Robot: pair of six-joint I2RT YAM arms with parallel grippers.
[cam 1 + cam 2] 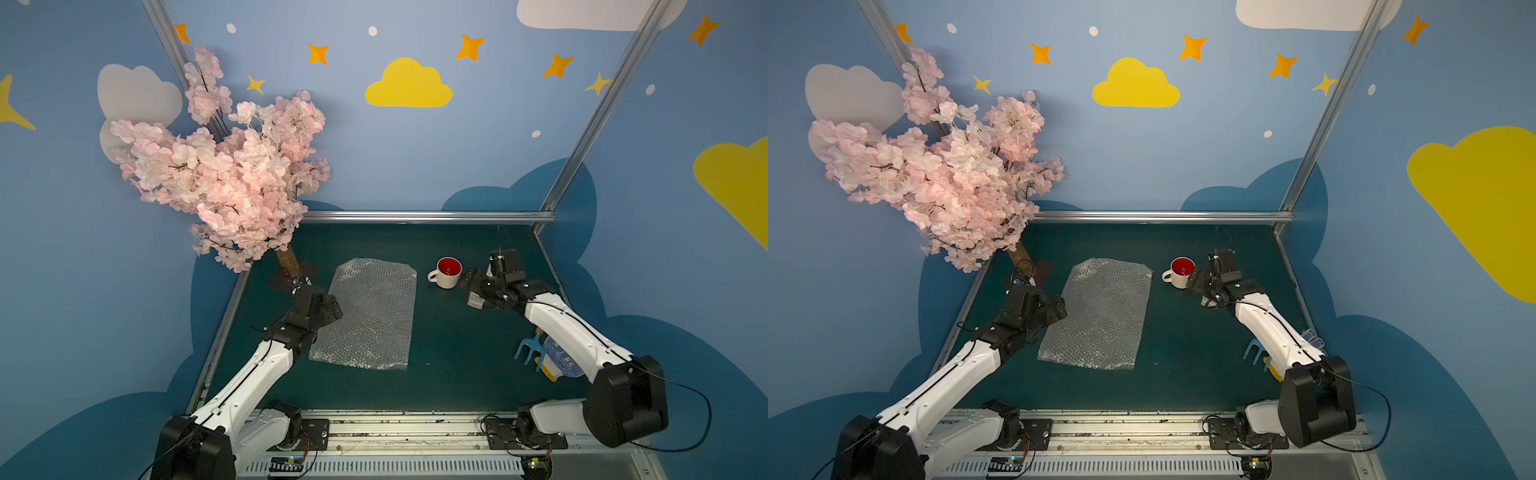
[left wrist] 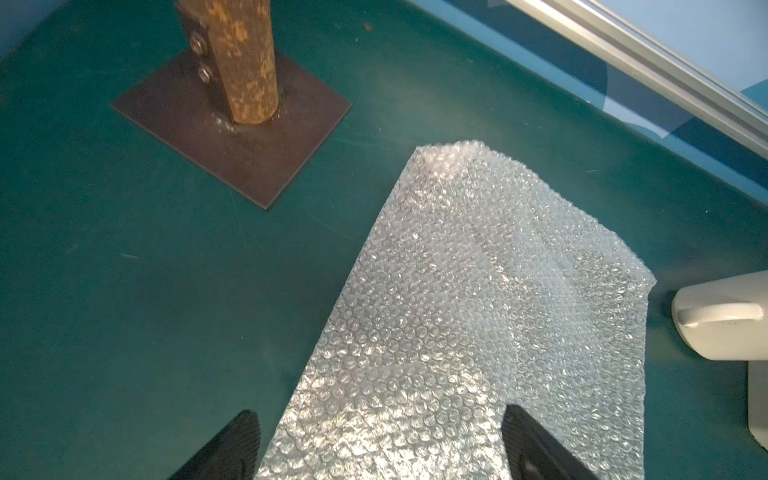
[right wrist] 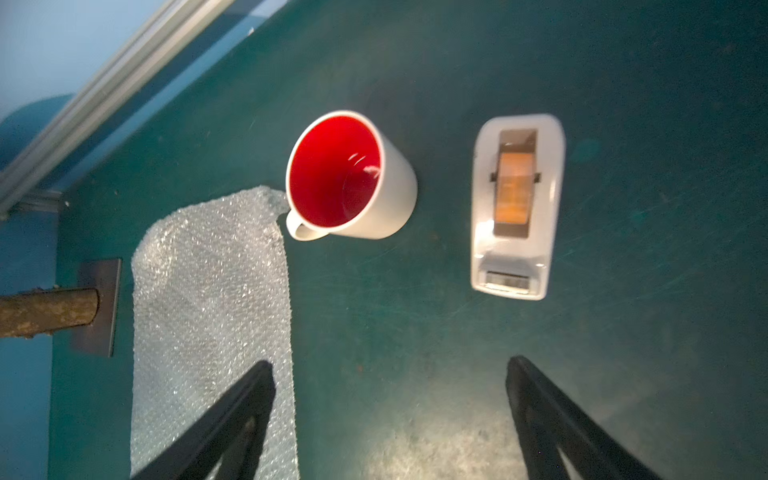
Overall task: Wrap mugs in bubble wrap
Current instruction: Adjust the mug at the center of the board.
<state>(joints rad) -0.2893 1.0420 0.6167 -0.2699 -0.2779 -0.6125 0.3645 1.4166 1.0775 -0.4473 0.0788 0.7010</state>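
Observation:
The mug (image 1: 448,272) (image 1: 1182,272), cream outside and red inside, stands upright right of the centre of the green table, its handle toward the bubble wrap. The bubble wrap (image 1: 368,316) (image 1: 1100,316) lies flat in the middle. My right gripper (image 1: 473,284) (image 3: 390,363) hovers just right of the mug (image 3: 353,178), open, with nothing between its fingers. My left gripper (image 1: 324,305) (image 2: 378,415) hangs open over the left edge of the bubble wrap (image 2: 478,311); one fingertip is over bare table, one over the sheet.
A cream tape dispenser (image 3: 517,203) (image 1: 475,300) sits beside the mug, partly under the right gripper. An artificial blossom tree's trunk (image 1: 286,259) on a dark base plate (image 2: 232,137) stands at the back left. A blue hand rake (image 1: 530,351) and a work glove lie under the right arm.

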